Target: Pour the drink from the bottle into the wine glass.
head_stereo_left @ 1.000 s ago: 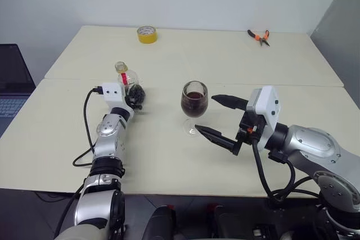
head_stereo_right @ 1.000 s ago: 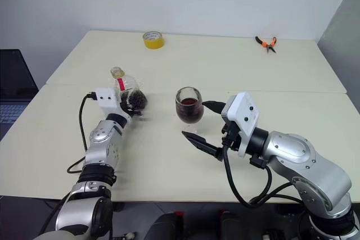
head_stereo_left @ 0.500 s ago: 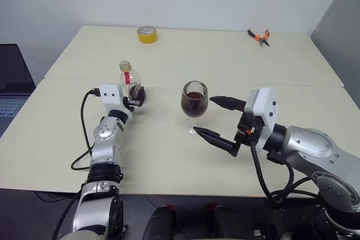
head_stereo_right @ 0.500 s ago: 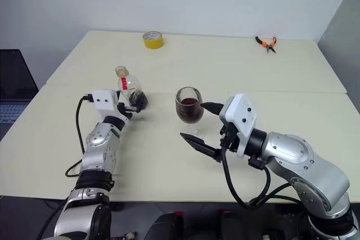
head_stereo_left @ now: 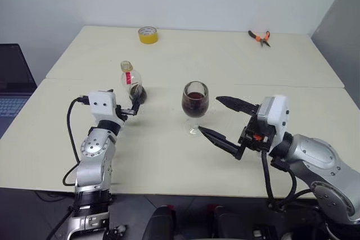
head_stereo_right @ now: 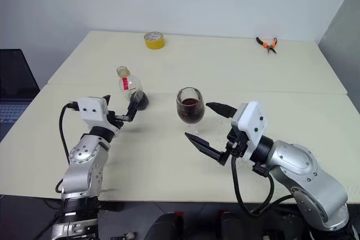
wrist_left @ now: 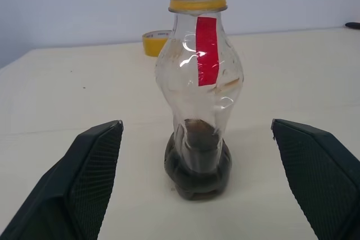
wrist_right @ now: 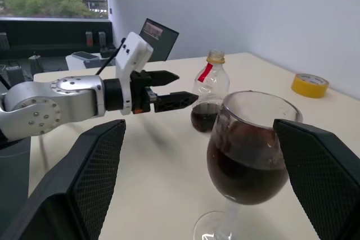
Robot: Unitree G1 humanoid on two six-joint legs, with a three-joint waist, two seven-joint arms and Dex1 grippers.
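— Backed off from the bottle (head_stereo_left: 131, 81) now: left gripper (head_stereo_left: 135, 105) drawn clear, fingers spread wide, nothing between them, where a second ago closed round the bottle's belly

— And tilted then; standing upright now on the table (head_stereo_left: 169, 155), long axis vertical, open mouth up, cap off, only a dark puddle of drink (wrist_left: 197, 167) left in the base

— Right gripper (head_stereo_left: 222, 119)?

— Also spread wide, both fingers just right of the wine glass (head_stereo_left: 195, 107) but apart from it, pinching nothing. Glass upright just right of the bottle, bowl about half full

— Pouring looks done, then. Risks?

— Mostly the right fingers so near the bowl: a sideways swing could clip it and tip the full glass. Light, nearly empty bottle could topple too if brushed by the left fingertip (head_stereo_left: 136, 97) just beside it
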